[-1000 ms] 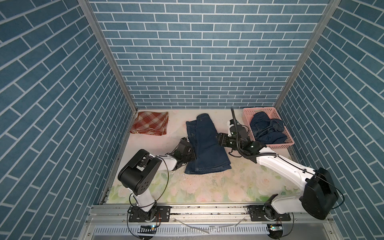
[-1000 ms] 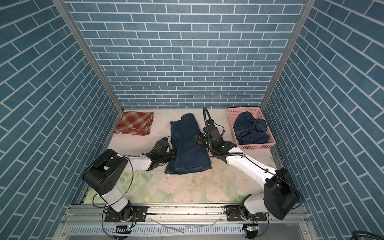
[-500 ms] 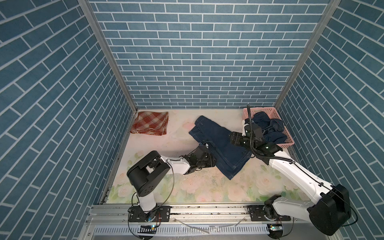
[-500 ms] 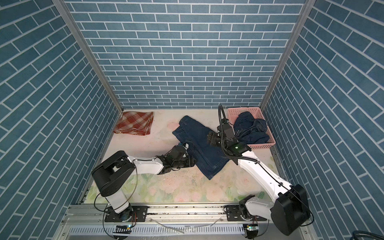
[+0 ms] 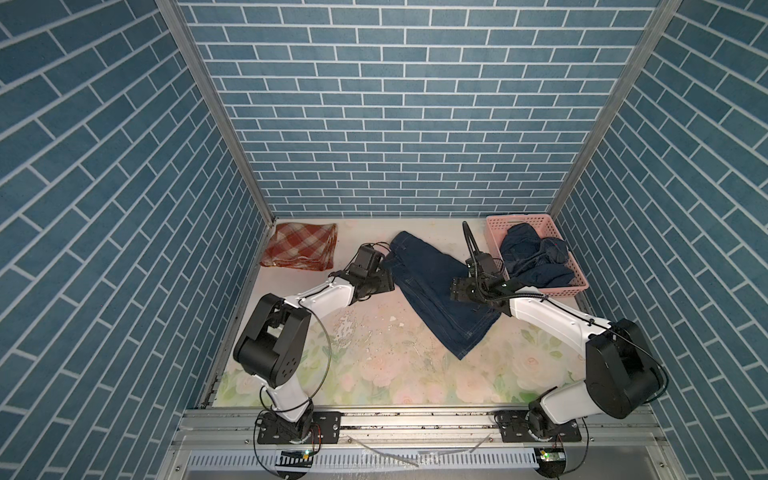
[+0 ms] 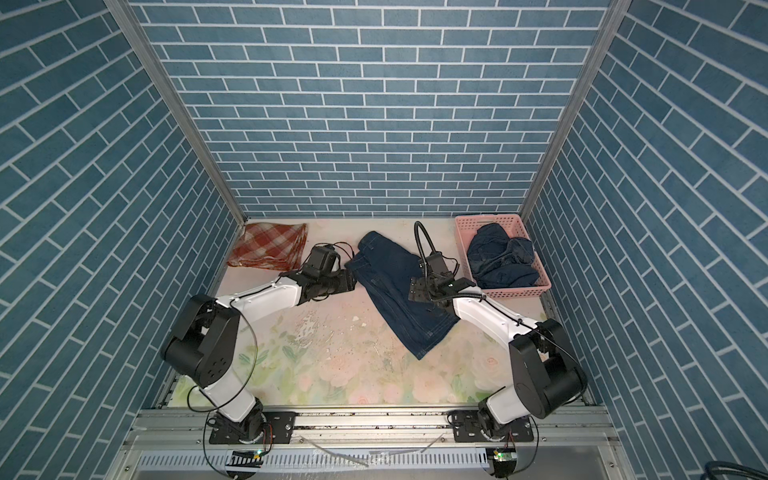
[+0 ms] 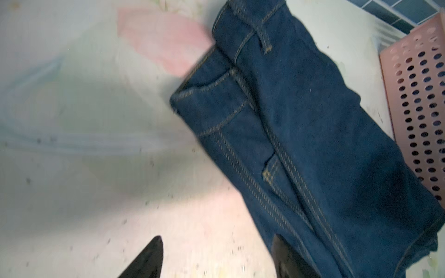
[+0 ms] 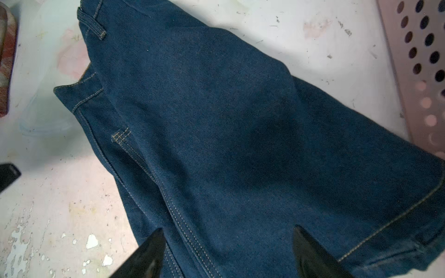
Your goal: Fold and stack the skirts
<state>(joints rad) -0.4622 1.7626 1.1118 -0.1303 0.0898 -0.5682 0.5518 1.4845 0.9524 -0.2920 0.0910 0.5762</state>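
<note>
A dark blue denim skirt (image 5: 432, 291) (image 6: 395, 286) lies flat and diagonal mid-table, waistband toward the back. My left gripper (image 5: 390, 281) (image 6: 353, 281) is open at its waist-side edge; in the left wrist view (image 7: 216, 240) one finger hangs over the denim (image 7: 301, 144), the other over bare table. My right gripper (image 5: 455, 289) (image 6: 411, 289) hovers open over the skirt's middle, both fingers above the cloth (image 8: 227, 229). A folded rust-red and cream plaid skirt (image 5: 301, 247) (image 6: 270, 245) lies at the back left. Another denim skirt (image 5: 536, 259) (image 6: 500, 259) sits crumpled in the basket.
The pink perforated basket (image 5: 569, 291) (image 6: 523, 293) stands at the back right, close beside the right gripper. Blue brick walls close off the left, right and back. The floral tabletop (image 5: 395, 365) stretches to the front rail.
The denim skirt swung from lengthwise to diagonal, its hem end now toward the front right. The left gripper opened, let go of it and moved back toward the waistband. The right gripper opened wider.
</note>
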